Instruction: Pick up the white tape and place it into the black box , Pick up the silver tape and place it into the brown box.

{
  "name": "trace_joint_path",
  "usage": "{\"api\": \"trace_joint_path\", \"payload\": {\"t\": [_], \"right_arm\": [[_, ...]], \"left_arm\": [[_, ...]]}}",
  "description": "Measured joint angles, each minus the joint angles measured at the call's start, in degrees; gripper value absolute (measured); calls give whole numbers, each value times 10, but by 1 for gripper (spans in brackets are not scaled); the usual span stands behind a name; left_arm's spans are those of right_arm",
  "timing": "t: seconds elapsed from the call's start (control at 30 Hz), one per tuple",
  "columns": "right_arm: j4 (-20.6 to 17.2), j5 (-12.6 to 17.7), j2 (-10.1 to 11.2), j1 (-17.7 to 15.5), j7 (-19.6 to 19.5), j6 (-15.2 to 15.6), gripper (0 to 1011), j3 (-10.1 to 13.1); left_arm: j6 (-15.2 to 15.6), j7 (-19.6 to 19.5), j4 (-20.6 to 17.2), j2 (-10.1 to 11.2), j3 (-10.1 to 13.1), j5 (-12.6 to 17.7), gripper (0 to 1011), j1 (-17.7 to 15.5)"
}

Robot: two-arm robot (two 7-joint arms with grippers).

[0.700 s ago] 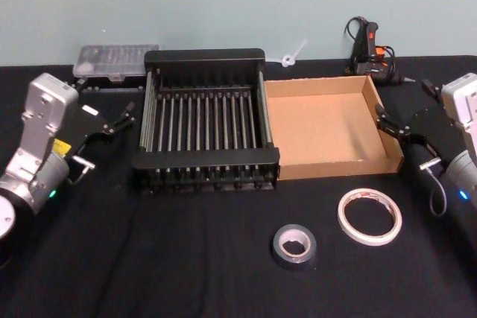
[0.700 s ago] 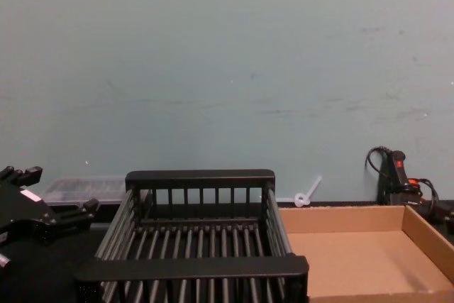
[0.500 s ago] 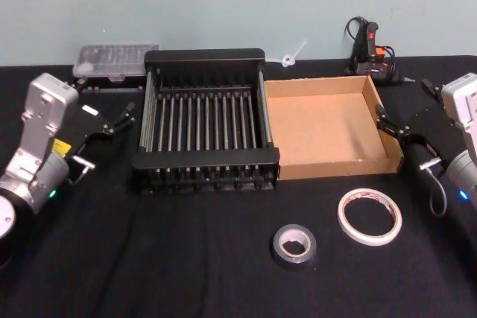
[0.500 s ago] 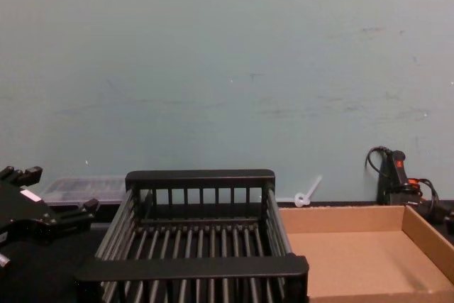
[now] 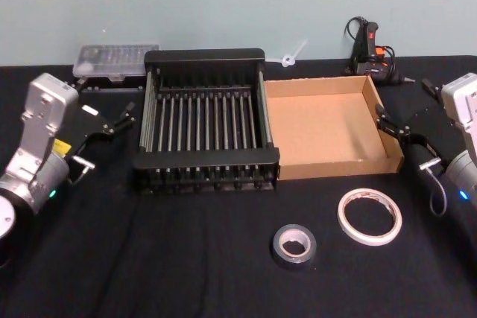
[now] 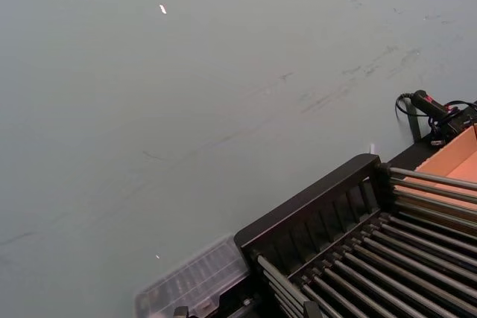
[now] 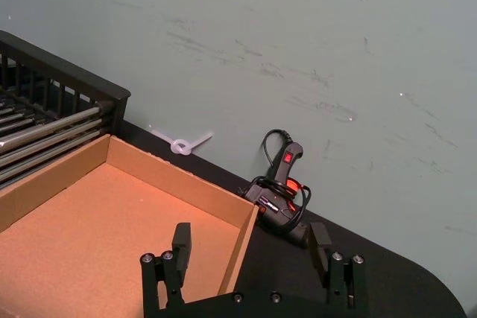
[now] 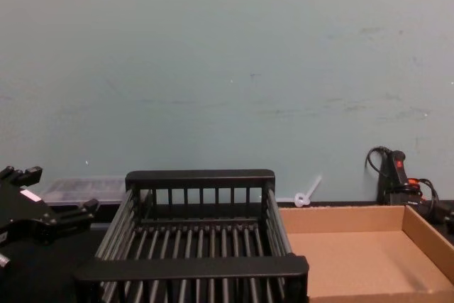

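While both pincers (fingers apart) flank them, black box (image 5: pixel 205 121) and brown box (image 5: pixel 328 128) hold nothing — tapes outside.

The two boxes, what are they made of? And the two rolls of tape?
The black box looks like hard plastic and metal: shiny metal rods and thick, matte plastic rims. The brown box looks like cardboard: dull, plain brown with thin folded walls. The white tape seems papery or cloth-like, pale and flat. The silver tape looks like dull grey plastic or cloth tape on a paler core, perhaps cardboard.
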Motion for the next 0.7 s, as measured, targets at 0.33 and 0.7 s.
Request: {"api": "trace_joint_path", "payload": {"t": [0.33, 0.7], "right_arm": [[0, 0, 0, 0, 0, 0, 1002, 0], [0, 0, 0, 0, 0, 0, 1002, 0]], "left_arm": [[0, 0, 0, 0, 0, 0, 1001, 0], [0, 0, 0, 0, 0, 0, 1001, 0]]}}
